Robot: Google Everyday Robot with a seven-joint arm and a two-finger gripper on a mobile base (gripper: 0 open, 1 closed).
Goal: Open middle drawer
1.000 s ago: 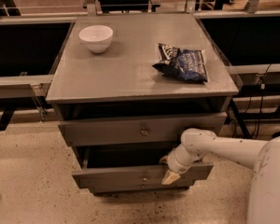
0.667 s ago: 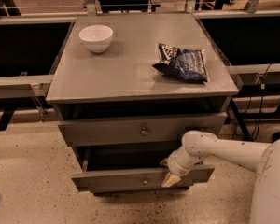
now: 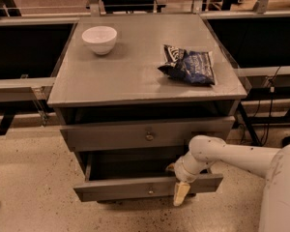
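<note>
The middle drawer (image 3: 125, 189), a long flat grey wooden front with one small round metal knob, stands pulled out below the matte grey cabinet top (image 3: 135, 76). The gripper (image 3: 177, 184) sits right of the knob, its cream fingers (image 3: 181, 193) open over the front's top edge, one down the outer face, one inside

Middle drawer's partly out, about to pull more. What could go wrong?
The gripper sits at the middle drawer's front edge, right of its knob, so an off-centre pull may skew and jam it. The drawer stands well out; pulling further might bring it off its runners. A jolt could shift the chip bag near the cabinet top's right edge.
</note>
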